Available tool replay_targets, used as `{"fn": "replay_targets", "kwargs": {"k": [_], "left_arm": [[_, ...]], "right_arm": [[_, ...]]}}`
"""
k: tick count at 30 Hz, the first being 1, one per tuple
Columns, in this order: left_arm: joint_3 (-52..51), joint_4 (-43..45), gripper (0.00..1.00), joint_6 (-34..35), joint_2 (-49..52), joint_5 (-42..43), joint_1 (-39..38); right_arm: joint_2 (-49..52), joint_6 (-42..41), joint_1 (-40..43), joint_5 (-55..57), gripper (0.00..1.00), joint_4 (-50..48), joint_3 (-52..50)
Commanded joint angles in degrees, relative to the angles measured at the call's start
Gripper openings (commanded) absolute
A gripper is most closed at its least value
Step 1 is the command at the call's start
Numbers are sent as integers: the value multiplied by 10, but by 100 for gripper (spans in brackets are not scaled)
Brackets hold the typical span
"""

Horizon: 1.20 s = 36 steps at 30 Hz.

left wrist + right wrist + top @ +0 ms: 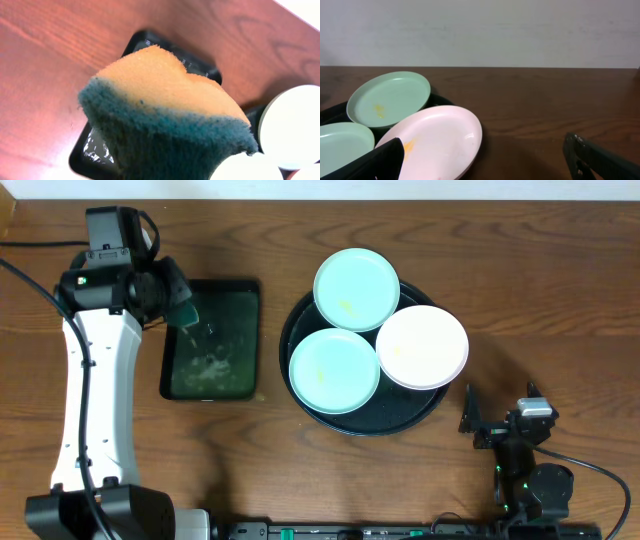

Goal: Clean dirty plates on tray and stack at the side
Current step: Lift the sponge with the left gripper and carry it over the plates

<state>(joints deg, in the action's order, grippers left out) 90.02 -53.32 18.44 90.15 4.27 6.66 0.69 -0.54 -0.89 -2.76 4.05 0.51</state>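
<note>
Three plates lie on the round black tray: a mint plate at the back, a mint plate at the front left, and a white plate at the right, overhanging the rim. In the right wrist view the white plate and the back mint plate carry yellow smears. My left gripper is shut on the teal-and-yellow sponge over the rectangular tray. My right gripper is open and empty, right of the round tray near the table's front.
A rectangular black tray holding wet, soapy liquid sits left of the round tray; it also shows in the left wrist view. Dark-brown tabletop lies right of the plates. A pale wall backs the table in the right wrist view.
</note>
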Motion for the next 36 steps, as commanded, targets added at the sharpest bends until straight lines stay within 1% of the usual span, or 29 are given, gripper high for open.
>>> {"fn": "replay_targets", "kwargs": {"k": [1, 5, 8, 10, 13, 19, 22, 24, 28, 30, 32, 36], "left_arm": [[-37, 44, 8, 8, 23, -7, 1], [-115, 118, 8, 8, 72, -7, -3], [-129, 125, 7, 7, 108, -7, -2], [-126, 125, 7, 3, 106, -7, 0], [-104, 116, 7, 3, 74, -6, 1], [-99, 121, 7, 3, -41, 28, -4], [-114, 128, 7, -17, -55, 23, -16], [-142, 145, 7, -21, -42, 3, -22], [-212, 194, 7, -21, 29, -42, -25], [-215, 189, 7, -26, 66, -41, -24], [-215, 183, 7, -25, 76, -29, -25], [-193, 160, 7, -25, 43, 21, -25]], "right_arm": [[-3, 9, -3, 3, 99, 2, -2], [-3, 9, -3, 3, 99, 2, -2], [-3, 9, -3, 3, 99, 2, -2], [-3, 9, -3, 3, 99, 2, -2], [-3, 9, -3, 3, 99, 2, -2], [-2, 8, -3, 3, 99, 2, -2], [-2, 9, -3, 3, 99, 2, -2], [-2, 8, -3, 3, 99, 2, -2], [-3, 9, -3, 3, 99, 2, -2], [-3, 8, -3, 3, 99, 2, -2], [-2, 9, -3, 3, 99, 2, -2], [-3, 9, -3, 3, 99, 2, -2]]}}
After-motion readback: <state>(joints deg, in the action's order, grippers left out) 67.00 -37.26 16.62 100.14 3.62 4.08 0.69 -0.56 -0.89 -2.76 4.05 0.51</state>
